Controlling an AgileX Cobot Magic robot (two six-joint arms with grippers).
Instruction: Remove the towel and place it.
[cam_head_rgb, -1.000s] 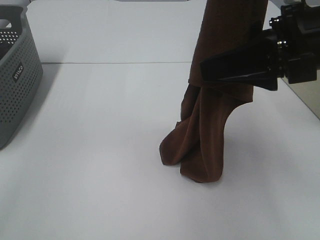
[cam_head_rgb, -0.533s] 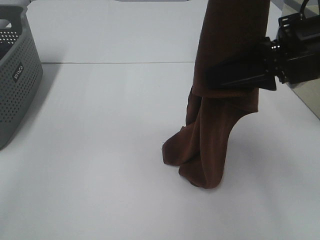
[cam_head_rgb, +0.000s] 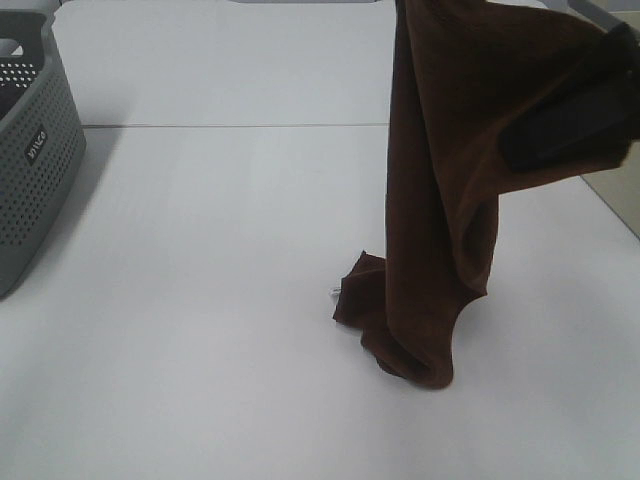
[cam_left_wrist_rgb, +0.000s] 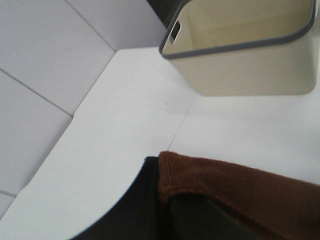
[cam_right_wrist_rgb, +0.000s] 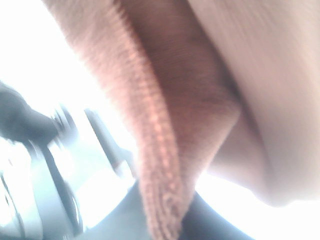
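Towel: the towel (cam_head_rgb: 440, 200) hangs high, well apart from the basket (cam_head_rgb: 30, 150), its lower end bunched on the counter (cam_head_rgb: 200, 300).
Left claw: the left claw (cam_left_wrist_rgb: 167, 200) pinches the towel's edge.
Right claw: the right claw (cam_head_rgb: 525, 145) is blurred against the cloth, just closed on it.
Done: removal, by the look of it.
Left: you lay it down.

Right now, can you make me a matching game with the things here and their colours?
Things:
1. towel
2. plastic basket
3. storage bin
4. table

Colours:
A. white
B. grey with little holes
C. dark brown
D. cream with a grey rim

Pairs: 1-C, 2-B, 3-D, 4-A
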